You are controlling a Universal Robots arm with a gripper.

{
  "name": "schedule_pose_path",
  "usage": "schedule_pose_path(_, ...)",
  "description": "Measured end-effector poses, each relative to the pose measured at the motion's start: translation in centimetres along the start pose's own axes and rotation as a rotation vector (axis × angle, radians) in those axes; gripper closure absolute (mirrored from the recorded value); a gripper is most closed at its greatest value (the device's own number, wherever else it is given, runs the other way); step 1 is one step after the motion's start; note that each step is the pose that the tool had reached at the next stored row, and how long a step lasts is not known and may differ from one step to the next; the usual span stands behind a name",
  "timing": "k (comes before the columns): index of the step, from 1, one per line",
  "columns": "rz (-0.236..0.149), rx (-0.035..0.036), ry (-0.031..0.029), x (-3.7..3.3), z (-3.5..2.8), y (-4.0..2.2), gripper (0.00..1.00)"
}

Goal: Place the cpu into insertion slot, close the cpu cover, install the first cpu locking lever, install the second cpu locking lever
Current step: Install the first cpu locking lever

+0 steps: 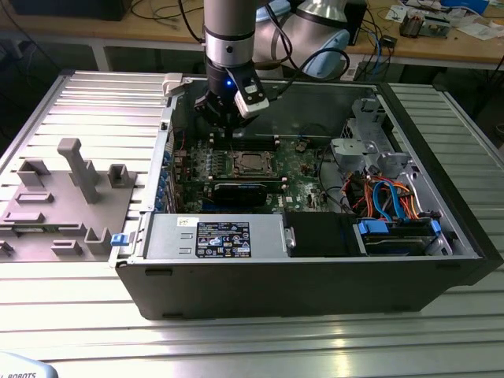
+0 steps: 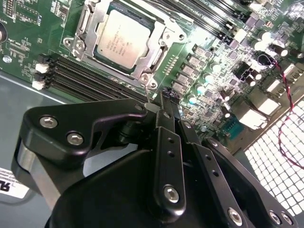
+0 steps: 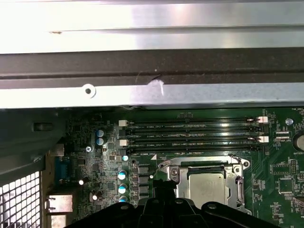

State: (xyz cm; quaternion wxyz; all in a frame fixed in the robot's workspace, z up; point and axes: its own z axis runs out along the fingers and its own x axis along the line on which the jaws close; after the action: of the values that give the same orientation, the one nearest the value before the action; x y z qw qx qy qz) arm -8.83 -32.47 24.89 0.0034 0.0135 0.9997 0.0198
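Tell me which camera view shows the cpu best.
The second wrist view: the cpu lies whole and near, framed by the cpu cover. In the first wrist view the gripper hides part of it; in the exterior view it looks small.

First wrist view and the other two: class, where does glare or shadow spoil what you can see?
In the first wrist view, the pale metal case edge is washed out by glare. In the second wrist view, the black gripper looms dark, while the silver-grey square cpu is evenly lit. In the exterior view, the ribbed metal table shows bright reflections.
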Motion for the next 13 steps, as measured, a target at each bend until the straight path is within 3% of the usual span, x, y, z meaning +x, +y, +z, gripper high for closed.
schedule_pose_path(13,0.000,0.0000,0.0000,1.10,-0.01,-0.03,0.89)
